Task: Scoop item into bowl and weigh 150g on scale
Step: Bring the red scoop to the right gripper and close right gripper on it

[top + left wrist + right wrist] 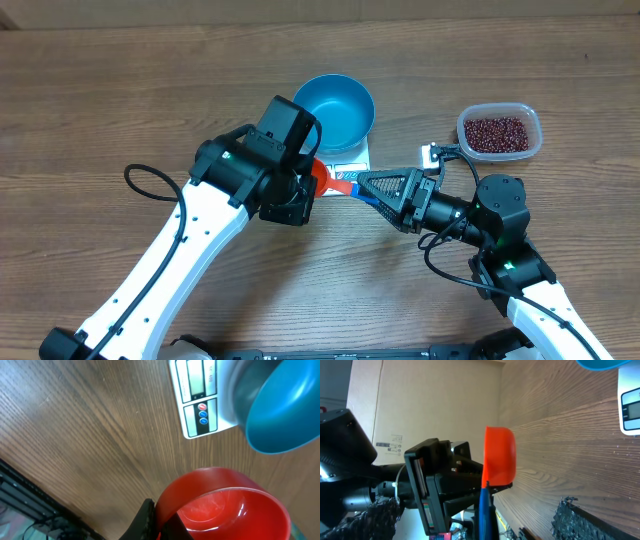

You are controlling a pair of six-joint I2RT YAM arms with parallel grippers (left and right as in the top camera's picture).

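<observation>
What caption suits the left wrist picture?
Left gripper holds an empty red plastic scoop near the white scale bearing a round blue bowl.

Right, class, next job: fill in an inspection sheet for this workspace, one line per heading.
Surface: wooden table, grain visible.
Job's things: blue bowl on white scale, looks empty; beans in clear tub, off to one side.
Clutter: nothing seen.
Grippers: left gripper shut on red scoop, which is empty; right gripper open, the scoop's blue handle between its fingers.
Cables: black cables by both arms.
Surroundings: cardboard box beyond the table.
</observation>
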